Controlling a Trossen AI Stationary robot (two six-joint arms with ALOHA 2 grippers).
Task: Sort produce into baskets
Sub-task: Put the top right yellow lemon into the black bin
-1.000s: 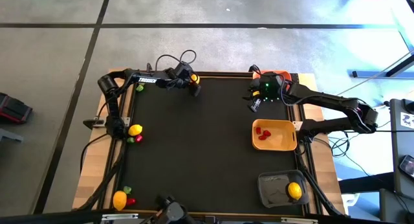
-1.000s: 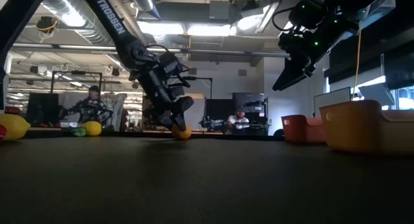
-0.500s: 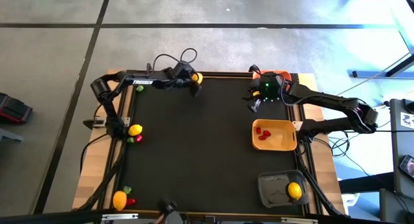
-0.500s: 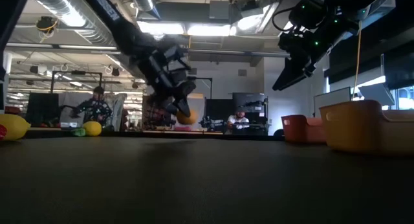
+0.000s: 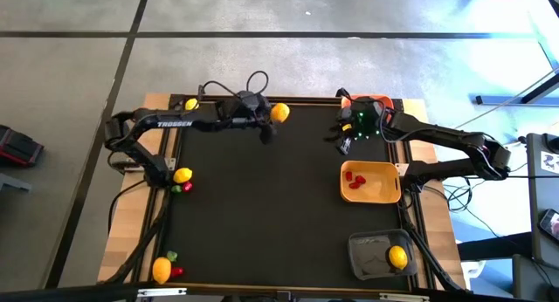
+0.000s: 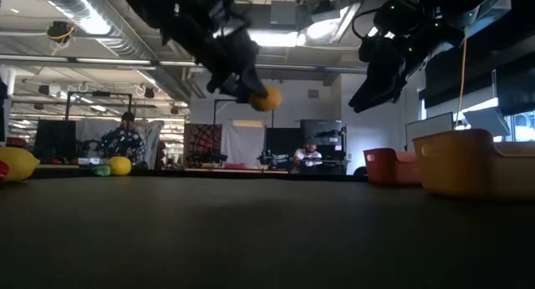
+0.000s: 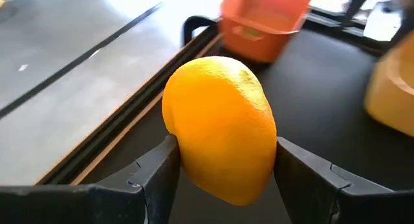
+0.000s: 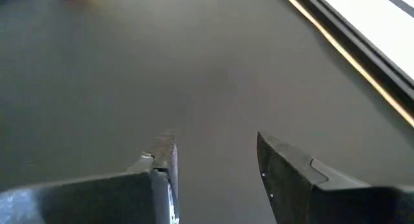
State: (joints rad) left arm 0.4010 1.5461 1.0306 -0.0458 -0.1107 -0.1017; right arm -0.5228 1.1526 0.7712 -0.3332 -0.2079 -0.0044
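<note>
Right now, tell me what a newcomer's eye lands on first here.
The left gripper grips an orange fruit, lifted above the mat near the table's far edge. The right gripper hangs open and empty beside the orange basket. Red pieces sit in the yellow-tan basket.

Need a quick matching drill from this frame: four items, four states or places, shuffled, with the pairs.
Items:
1. left gripper
2. right gripper
3. yellow-tan basket
4. dark basket

States:
A. holds red pieces
B. open, nothing between the fingers, above the mat
C. holds one lemon
D. shut on an orange fruit, lifted off the mat

Pairs: 1-D, 2-B, 3-A, 4-C
</note>
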